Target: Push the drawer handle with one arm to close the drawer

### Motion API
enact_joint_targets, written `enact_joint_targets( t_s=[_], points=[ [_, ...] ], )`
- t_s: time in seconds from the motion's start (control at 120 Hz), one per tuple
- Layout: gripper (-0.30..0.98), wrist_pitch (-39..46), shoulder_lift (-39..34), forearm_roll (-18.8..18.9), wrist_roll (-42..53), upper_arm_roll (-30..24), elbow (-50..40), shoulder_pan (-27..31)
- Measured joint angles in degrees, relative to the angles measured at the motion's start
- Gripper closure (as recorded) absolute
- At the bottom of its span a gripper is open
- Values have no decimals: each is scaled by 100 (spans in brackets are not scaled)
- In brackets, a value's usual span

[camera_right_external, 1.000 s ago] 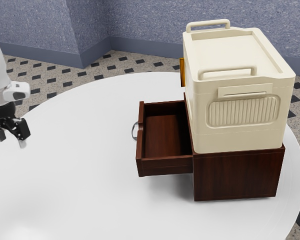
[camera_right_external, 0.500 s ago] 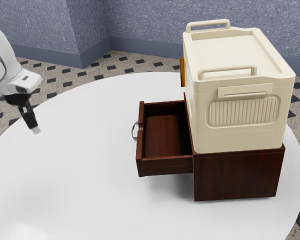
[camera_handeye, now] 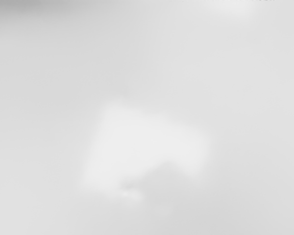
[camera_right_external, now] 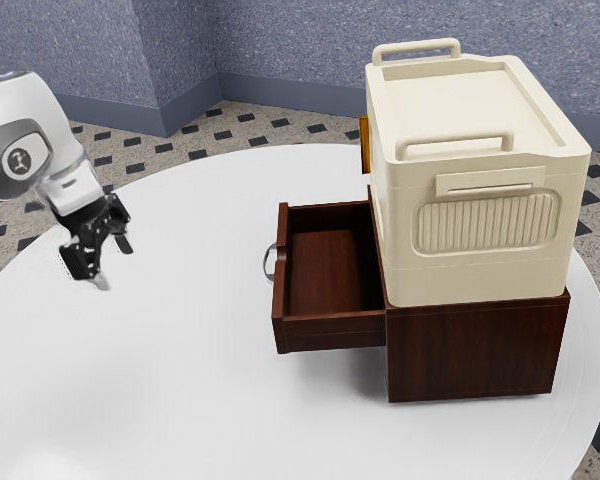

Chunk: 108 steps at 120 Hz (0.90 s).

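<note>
Over the white table's part toward the exterior view's left, my gripper (camera_right_external: 113,264) hangs tilted, its two fingers apart with nothing between them. The dark brown drawer (camera_right_external: 330,270) stands pulled out of its wooden cabinet (camera_right_external: 475,350), its inside bare. On the drawer's front is a curved metal handle (camera_right_external: 269,262), facing my gripper across a wide gap; the two do not touch. In the wrist view, the pale tabletop (camera_handeye: 245,147) carries a brighter patch.
A cream box (camera_right_external: 490,215) with two top handles rests on the cabinet. Behind it, a narrow orange-yellow object (camera_right_external: 364,145) partly shows. The round white table (camera_right_external: 180,380) stretches between my gripper and the drawer.
My hand has come in from the exterior view's left edge toward the drawer and has turned, so both fingers now show apart. The drawer has not moved.
</note>
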Motion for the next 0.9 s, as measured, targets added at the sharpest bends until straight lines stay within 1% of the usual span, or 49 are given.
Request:
enact_joint_targets(
  t_s=[0.158, 0.25, 0.333, 0.417, 0.533, 0.6, 0.675, 0.767, 0.808, 0.9],
  points=[
    [2, 903, 404, -59, 273, -5, -22, -244],
    [2, 1237, 436, -80, 169, -1, -26, -323],
    [2, 1378, 432, -100, -28, 5, -37, -338],
    [2, 1380, 504, -206, -266, 22, -42, -325],
    [2, 1127, 606, -807, -519, 30, -20, -313],
    [2, 935, 668, -1044, -589, 36, -22, -324],
    [2, 781, 717, -1192, -633, 38, -20, -350],
    [3, 670, 872, -1272, -659, 37, 121, -359],
    [5, 656, 967, -1296, -667, 30, 200, -368],
    [20, 666, 1131, -1339, -684, 19, 379, -465]
  ],
)
